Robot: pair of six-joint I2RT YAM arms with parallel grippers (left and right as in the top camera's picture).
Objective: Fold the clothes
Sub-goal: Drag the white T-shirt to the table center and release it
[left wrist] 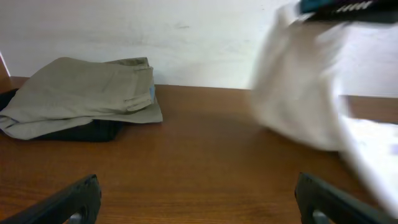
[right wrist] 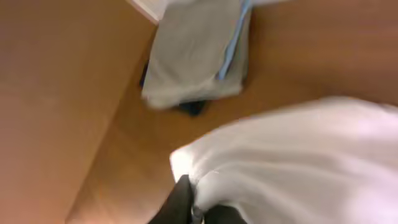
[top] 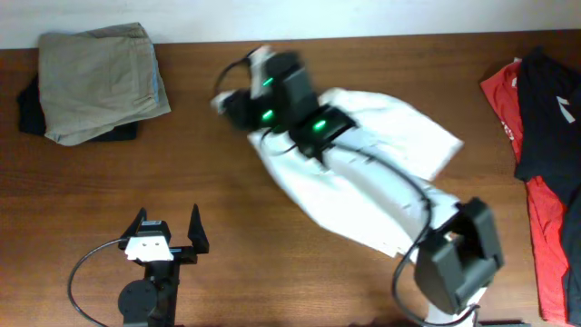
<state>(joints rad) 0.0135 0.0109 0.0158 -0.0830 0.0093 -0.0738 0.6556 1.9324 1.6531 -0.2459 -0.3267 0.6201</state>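
Two fingers of my right gripper [right wrist: 200, 213] are clenched on a bunched edge of the white T-shirt [top: 408, 127], which trails back from them over the table [top: 272, 268]. My left gripper [top: 168, 220] stands spread and empty, well apart from the shirt, with a folded khaki garment [top: 100, 82] beyond it.

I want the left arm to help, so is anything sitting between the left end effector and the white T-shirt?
Nothing visible does. Only bare table lies between the left end effector and the white T-shirt, whose edge the right end effector grips. The khaki folded garment sits off to the left, clear of that path.
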